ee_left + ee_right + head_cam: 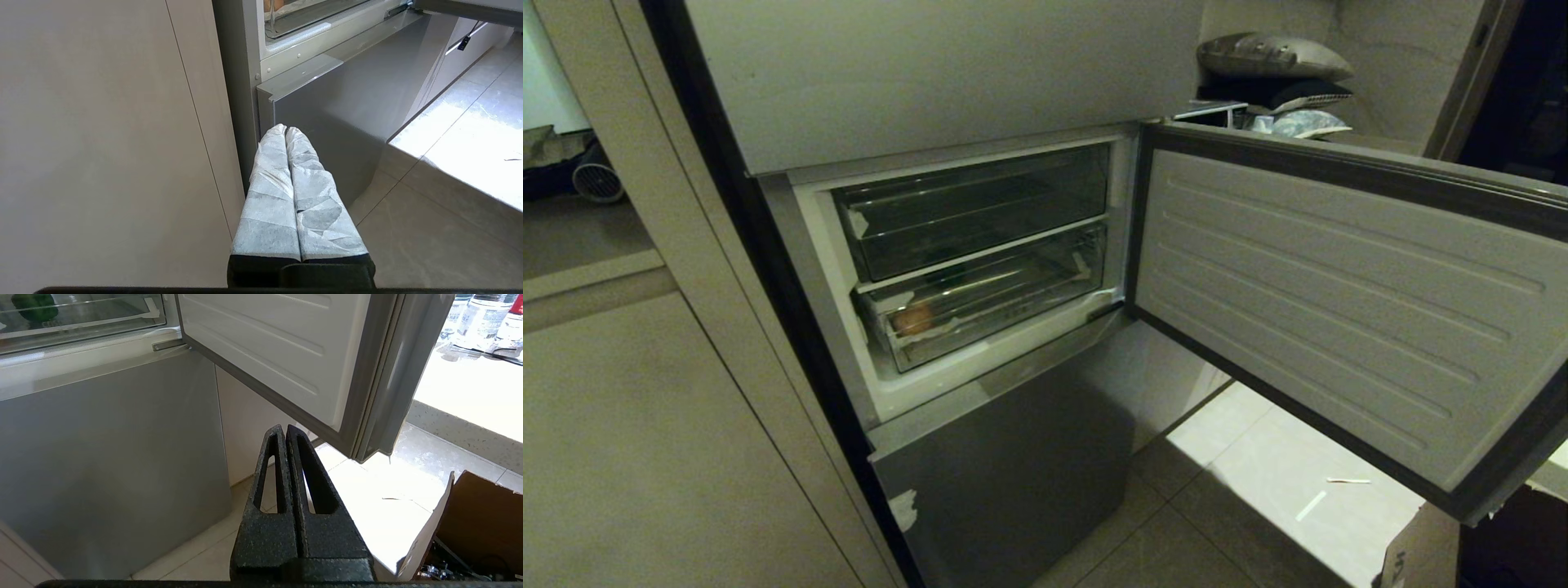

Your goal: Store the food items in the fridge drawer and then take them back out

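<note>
fridge open, food piece in the lower drawer, both claws clenched and empty

in the head view, from the left: a pale cabinet panel [645,441] fills the 9 o'clock side. next comes the open fridge compartment with two clear bins stacked. the upper, darker bin [972,208] sits at about 12 o'clock of the fridge drawer [996,298], which is pushed in. the orange-tan food item [913,318] lies inside that drawer at its left end, toward 9 o'clock, seen through the clear front. below, at 6 o'clock, is the grey lower door panel [1013,482]. to the right, at 3 o'clock, the ribbed inner face of the swung-open door [1339,327] hangs over the tiled floor [1258,474].

neither arm shows in the head view. the left gripper [286,130], its fingers wrapped in white, is clenched with nothing between them, low before the lower door panel's top left corner. the right gripper [284,428], black, is clenched and empty too, low beneath the open door, with a cardboard box [478,522] at its 4 o'clock.
</note>
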Robot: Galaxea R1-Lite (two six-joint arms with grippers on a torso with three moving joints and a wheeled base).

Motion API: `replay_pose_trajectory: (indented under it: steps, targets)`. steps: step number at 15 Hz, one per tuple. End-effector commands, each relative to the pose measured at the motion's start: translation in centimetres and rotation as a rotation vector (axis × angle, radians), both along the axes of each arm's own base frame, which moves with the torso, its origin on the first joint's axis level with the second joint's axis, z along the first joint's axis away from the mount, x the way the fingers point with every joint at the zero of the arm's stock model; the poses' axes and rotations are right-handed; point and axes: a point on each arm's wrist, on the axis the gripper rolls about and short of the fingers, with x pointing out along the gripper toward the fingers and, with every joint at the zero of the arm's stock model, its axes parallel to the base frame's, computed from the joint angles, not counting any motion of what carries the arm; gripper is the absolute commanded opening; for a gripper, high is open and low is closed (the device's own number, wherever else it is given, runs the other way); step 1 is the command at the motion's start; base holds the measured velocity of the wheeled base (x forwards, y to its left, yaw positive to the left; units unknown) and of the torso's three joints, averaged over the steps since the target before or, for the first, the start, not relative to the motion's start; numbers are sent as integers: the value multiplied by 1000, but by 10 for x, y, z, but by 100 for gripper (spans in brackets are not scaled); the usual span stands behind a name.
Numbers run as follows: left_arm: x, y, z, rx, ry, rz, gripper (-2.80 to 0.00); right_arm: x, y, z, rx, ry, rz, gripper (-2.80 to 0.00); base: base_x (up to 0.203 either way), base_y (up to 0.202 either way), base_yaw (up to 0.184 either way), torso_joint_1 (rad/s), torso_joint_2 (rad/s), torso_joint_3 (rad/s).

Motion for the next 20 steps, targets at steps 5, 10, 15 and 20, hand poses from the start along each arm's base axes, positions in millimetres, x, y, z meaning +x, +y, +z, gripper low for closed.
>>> replay_pose_trajectory:
  steps: [5,10,15,20]
  targets:
    - [0,0,0,-18,-3,4,-280,2,0,-8,2,30,0,-280,0,0,0,0,0,0]
    - [0,0,0,-19,-3,4,-280,2,0,-9,2,31,0,-280,0,-4,122,2,-1,1]
    - [0,0,0,-19,-3,4,-280,2,0,-9,2,31,0,-280,2,-9,177,1,2,1]
    - [0,0,0,-18,-3,4,-280,2,0,-8,2,29,0,-280,1,-7,176,0,2,1]
